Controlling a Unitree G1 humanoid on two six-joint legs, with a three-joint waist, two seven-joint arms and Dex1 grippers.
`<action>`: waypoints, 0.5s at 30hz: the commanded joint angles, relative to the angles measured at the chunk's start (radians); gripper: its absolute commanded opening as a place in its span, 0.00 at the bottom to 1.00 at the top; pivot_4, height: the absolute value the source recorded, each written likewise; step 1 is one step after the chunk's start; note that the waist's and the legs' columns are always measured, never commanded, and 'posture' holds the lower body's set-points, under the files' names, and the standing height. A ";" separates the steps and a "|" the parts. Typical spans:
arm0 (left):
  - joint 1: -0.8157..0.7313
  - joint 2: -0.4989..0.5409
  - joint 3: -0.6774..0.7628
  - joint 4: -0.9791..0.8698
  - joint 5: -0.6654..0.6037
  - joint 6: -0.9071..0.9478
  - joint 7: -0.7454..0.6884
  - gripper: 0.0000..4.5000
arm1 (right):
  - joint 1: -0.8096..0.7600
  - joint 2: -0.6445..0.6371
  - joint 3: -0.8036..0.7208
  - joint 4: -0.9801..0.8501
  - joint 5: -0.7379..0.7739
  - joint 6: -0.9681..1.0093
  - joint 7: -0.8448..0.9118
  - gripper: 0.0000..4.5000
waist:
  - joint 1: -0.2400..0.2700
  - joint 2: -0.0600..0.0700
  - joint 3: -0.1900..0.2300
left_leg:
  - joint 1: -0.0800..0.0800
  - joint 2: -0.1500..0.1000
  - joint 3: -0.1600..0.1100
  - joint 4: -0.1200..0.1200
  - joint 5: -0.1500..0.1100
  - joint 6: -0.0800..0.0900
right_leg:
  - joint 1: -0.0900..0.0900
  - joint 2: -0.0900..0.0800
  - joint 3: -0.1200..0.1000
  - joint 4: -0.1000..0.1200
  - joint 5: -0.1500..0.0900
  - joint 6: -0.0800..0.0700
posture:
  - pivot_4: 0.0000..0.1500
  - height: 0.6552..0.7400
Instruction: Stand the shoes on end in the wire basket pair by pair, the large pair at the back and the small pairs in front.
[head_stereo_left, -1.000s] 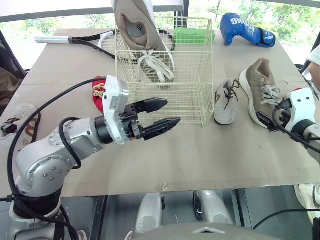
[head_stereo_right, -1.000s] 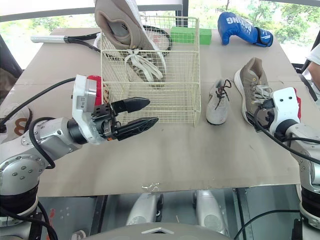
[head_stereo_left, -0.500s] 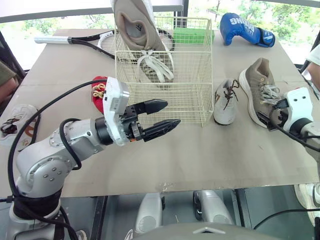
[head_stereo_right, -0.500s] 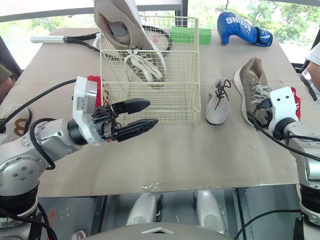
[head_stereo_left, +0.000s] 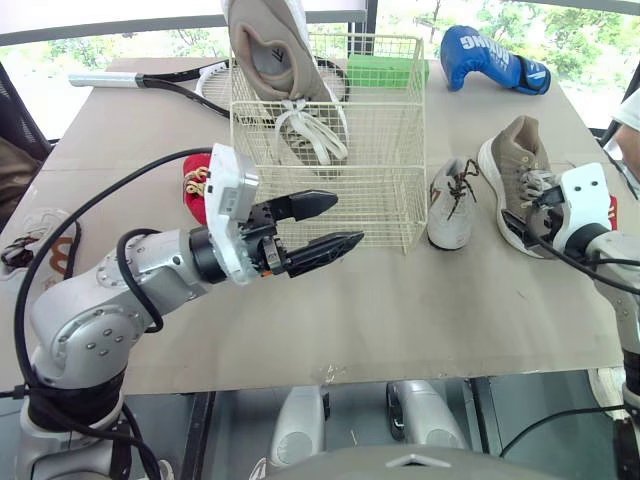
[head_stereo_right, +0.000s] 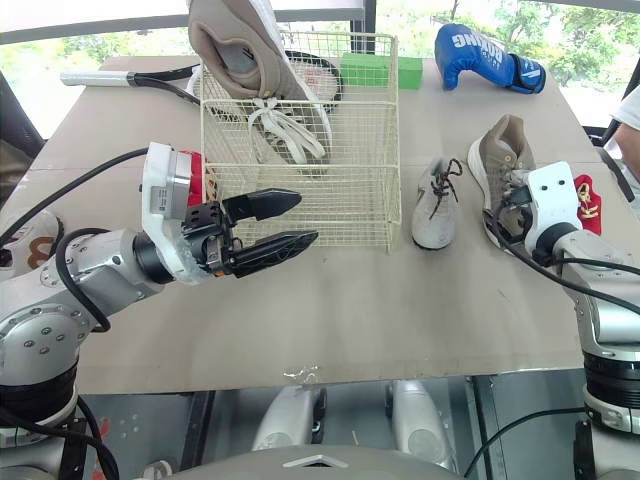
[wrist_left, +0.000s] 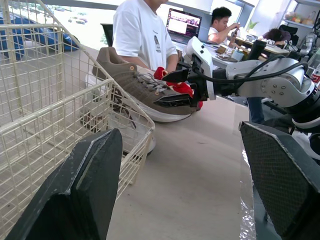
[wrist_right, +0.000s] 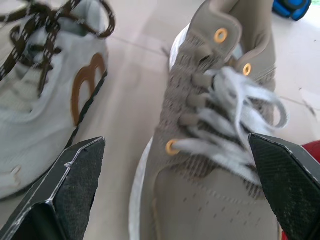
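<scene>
Tan shoe (head_stereo_left: 515, 180): flat, right of the wire basket (head_stereo_left: 385, 215), beside a grey shoe (head_stereo_left: 450, 205).
Right gripper (wrist_right: 175, 155): spread wide over its laces, empty.
Left gripper (head_stereo_left: 330, 222): open, empty, before the basket.
Handling: probably light, soft upper, firm sole; pinch the midfoot sides.

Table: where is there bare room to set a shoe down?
Bare: the near table strip in front of the basket, and the patch between racket and red shoe. Crowded: right of the basket, with the small shoe, large shoe and right end effector.

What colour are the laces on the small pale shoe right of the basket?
Dark brown laces, clearest in right wrist view.
</scene>
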 joint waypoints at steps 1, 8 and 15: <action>-0.008 -0.007 0.002 -0.020 0.003 -0.011 0.009 0.90 | -0.045 -0.003 -0.061 0.028 0.023 -0.001 0.009 1.00 | 0.001 0.000 0.000 | 0.000 0.000 0.000 0.000 0.000 0.000 | 0.000 0.000 0.000 0.000 0.000 0.000 | 1.00 1.00; -0.016 -0.027 -0.012 -0.021 0.007 -0.012 0.016 0.90 | -0.217 -0.085 -0.088 0.203 0.053 0.076 0.048 1.00 | -0.001 0.001 0.001 | 0.000 0.000 0.001 0.000 0.000 0.000 | 0.000 0.000 0.001 0.000 0.000 0.000 | 1.00 1.00; -0.020 -0.057 -0.034 -0.027 0.028 -0.026 0.021 0.90 | -0.464 -0.149 0.086 0.602 -0.018 0.087 0.145 1.00 | -0.004 0.001 0.001 | 0.000 0.000 0.001 0.000 0.000 0.000 | 0.000 0.000 0.001 -0.001 0.000 0.000 | 1.00 1.00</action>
